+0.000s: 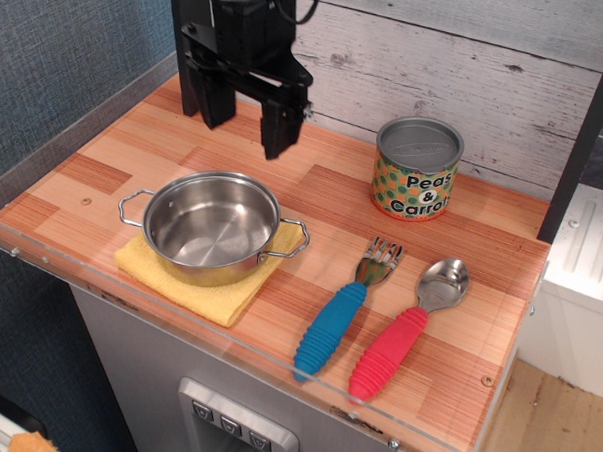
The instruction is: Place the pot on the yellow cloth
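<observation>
The shiny steel pot with two wire loop handles sits upright on the pale-yellow cloth near the front left of the wooden counter. The cloth shows under the pot at its front and right. My black gripper hangs above and behind the pot, clear of it. Its two fingers are spread apart and hold nothing.
A "Peas & Carrots" tin can stands at the back right. A blue-handled fork and a red-handled spoon lie at the front right. A clear plastic rim edges the counter. A plank wall stands behind.
</observation>
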### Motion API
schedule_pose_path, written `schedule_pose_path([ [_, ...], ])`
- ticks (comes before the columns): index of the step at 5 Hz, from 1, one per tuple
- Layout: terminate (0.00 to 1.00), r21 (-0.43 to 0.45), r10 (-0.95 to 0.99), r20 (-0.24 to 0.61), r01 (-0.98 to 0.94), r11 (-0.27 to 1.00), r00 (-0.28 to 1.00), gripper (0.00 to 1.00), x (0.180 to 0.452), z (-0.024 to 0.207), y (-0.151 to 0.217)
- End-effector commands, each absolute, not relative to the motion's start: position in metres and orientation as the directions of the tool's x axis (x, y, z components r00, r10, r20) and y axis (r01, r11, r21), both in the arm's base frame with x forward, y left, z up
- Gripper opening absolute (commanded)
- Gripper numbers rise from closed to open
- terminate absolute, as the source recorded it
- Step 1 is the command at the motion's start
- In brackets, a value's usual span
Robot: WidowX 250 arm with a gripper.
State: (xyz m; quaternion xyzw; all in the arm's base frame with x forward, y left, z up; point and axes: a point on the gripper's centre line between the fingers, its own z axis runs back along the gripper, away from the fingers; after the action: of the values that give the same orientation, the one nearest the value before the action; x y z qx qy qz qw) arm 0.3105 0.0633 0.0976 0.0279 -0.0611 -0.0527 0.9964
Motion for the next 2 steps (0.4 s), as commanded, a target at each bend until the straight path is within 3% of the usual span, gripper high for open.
schedule_pose_path([
  [1, 0.0, 0.091, 0.064, 0.178, -0.081, 0.993, 0.982, 1.0, 0.308, 0.118, 0.12],
  [2, 0.0, 0.108, 0.149, 0.198, -0.173, 0.979, 0.969, 1.0, 0.299, 0.12, 0.136],
])
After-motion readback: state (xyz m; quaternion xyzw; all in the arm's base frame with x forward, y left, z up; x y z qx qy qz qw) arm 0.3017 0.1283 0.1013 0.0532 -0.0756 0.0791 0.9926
